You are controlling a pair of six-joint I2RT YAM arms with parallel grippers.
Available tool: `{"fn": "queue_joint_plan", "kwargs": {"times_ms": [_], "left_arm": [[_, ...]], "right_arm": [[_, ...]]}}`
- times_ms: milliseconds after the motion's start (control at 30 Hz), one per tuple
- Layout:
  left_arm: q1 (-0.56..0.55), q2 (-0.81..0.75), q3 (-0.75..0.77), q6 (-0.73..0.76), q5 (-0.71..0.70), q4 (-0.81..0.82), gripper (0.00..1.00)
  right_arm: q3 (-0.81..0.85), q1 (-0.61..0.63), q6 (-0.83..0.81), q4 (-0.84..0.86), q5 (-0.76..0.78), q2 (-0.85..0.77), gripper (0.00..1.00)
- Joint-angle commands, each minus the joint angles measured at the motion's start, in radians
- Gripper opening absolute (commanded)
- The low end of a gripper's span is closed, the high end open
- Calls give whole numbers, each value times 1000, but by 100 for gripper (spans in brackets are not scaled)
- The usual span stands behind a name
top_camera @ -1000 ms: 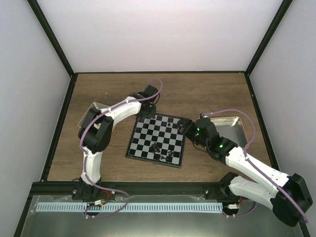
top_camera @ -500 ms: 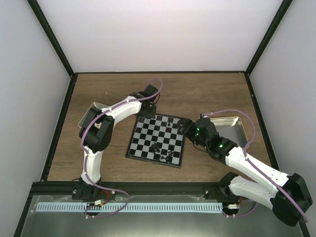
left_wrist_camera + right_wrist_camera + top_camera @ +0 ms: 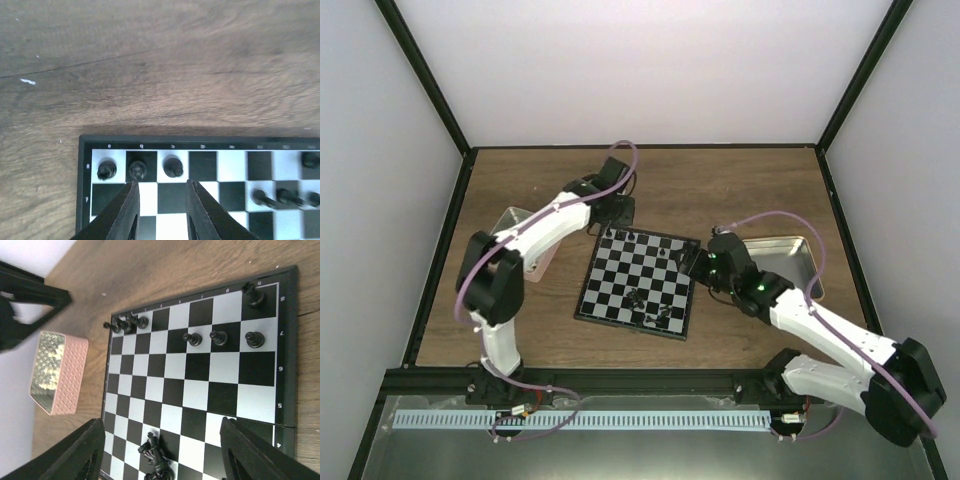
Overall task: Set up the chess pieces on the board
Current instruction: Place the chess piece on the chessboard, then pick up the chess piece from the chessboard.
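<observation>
The board [image 3: 638,283] lies mid-table, black and silvery squares. Three black pieces [image 3: 138,170] stand in its far-left back row, seen just ahead of my left gripper [image 3: 162,184], which is open and empty above the board's second row. More black pieces [image 3: 218,337] stand in the second row, and one [image 3: 254,295] in the far-right corner. A few black pieces [image 3: 157,455] lie toppled in a heap near the board's front edge. My right gripper [image 3: 162,440] is wide open and empty, above the board's right side [image 3: 695,262].
A pinkish quilted tin [image 3: 57,372] stands left of the board, partly under the left arm [image 3: 512,220]. A metal tin [image 3: 790,262] sits right of the board behind the right arm. Black frame posts border the table.
The left gripper has shifted slightly over the board's far-left corner, its elbow swinging left. The right gripper has shifted slightly left and farther over the board.
</observation>
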Motion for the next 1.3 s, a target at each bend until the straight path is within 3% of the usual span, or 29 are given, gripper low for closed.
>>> {"fn": "queue_joint_plan", "kwargs": {"times_ms": [0,300,500,733,900,1267], "left_arm": [[2,-191,-113,-6,55,117,30],[2,-577,-431,33,127,343,39],[3,-738,-539,65,168,439,47],[3,-794,-576,76,172,458,53],[3,-807,-579,79,154,455,53],[3,-829,-592,81,130,465,54]], "right_arm": [[87,8,-104,-81,-73,87,62],[161,188,16,-327,82,229,50],[104,244,116,-309,3,275,45],[84,261,186,-207,-79,341,44],[86,281,257,-219,-25,358,36],[111,281,264,-235,18,402,30]]}}
